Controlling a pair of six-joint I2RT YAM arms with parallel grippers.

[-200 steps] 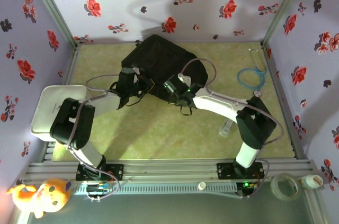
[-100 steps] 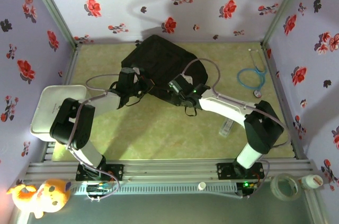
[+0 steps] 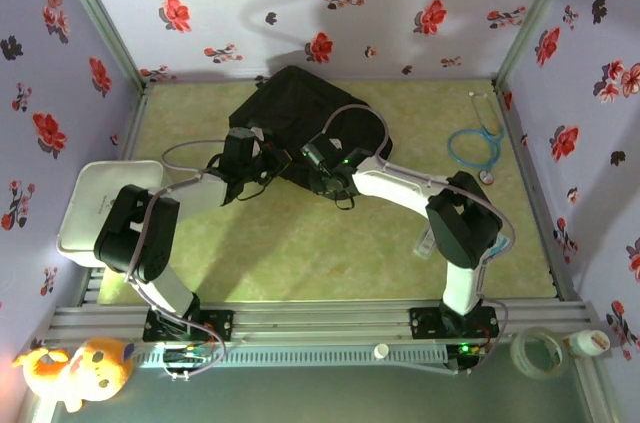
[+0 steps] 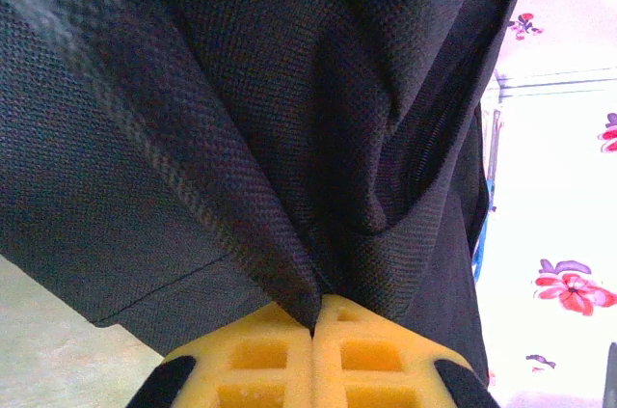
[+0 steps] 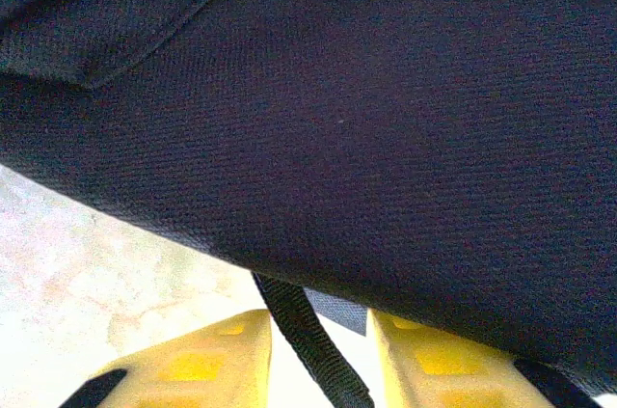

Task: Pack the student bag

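Note:
The student bag [image 3: 305,113] is a big black fabric backpack lying at the back middle of the table. My left gripper [image 3: 266,159] is at its near left edge. In the left wrist view the left gripper [image 4: 314,327] is shut on a pinched fold of the bag's black cloth [image 4: 289,138]. My right gripper [image 3: 316,161] is at the bag's near edge, just right of the left one. In the right wrist view the right gripper [image 5: 318,355] is open under the bag [image 5: 386,119], and a thin black strap [image 5: 304,336] runs loose between its yellow fingers [image 5: 202,365].
A white tray [image 3: 100,205] sits at the left edge. A blue stethoscope [image 3: 475,143] lies at the back right. A small clear bottle [image 3: 428,241] lies near the right arm. Off the table in front are a tape roll [image 3: 540,351] and a plush toy [image 3: 75,368].
The right gripper, shut a second ago, has opened. It first shifted right, then came back left along the bag's near edge. The left arm has held still with its grip.

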